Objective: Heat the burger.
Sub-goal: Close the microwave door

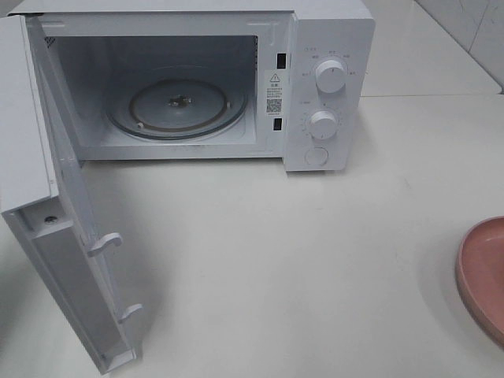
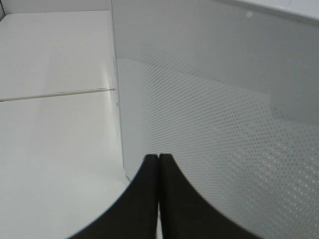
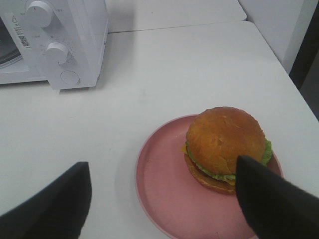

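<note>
The right hand (image 3: 162, 199) is hovering wide open over the burger (image 3: 227, 147) on its pink plate (image 3: 164, 194) — the left hand (image 2: 158, 199) is sitting pressed closed beside the microwave door (image 2: 224, 124).

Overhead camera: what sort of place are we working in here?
Probably a kitchen counter or a mock-up of one: a white microwave stands open on a white table, and a burger waits on a pink plate. Tiled wall behind.
</note>
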